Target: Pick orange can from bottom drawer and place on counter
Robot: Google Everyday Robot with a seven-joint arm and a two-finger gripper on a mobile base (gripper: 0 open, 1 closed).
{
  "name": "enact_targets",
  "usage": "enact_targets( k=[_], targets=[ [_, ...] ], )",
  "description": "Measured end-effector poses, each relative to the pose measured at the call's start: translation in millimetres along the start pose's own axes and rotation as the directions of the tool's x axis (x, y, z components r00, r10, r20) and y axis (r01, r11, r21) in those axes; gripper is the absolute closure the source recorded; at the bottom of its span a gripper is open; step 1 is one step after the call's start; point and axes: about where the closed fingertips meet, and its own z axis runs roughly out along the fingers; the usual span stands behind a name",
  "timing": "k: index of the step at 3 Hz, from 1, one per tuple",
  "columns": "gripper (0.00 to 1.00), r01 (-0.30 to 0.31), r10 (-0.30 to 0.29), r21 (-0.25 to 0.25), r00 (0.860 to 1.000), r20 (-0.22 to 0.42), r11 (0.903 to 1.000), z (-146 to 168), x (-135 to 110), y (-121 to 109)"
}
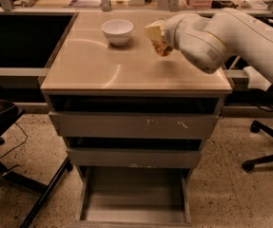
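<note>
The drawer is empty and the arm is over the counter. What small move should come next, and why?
Probably lower straight down. The pincer holds the can, seemingly just above the counter, to the right of the bowl and over bare surface. The drawer holds nothing more.

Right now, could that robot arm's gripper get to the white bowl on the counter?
Probably yes. The gripper hangs low over the counter, just to the right of the white bowl. Nothing stands between the two, so a short sideways move looks unobstructed.
</note>
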Motion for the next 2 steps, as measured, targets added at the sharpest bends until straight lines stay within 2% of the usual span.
enact_targets(
  k=[1,2],
  targets=[
    [1.0,-0.015,0.012,-0.056,0.999,-0.052,0.9983,35.3,-0.3,26.8],
    [1.0,-0.051,0.041,-0.103,0.994,-0.097,0.9933,53.4,-6.9,34.7]
  ],
)
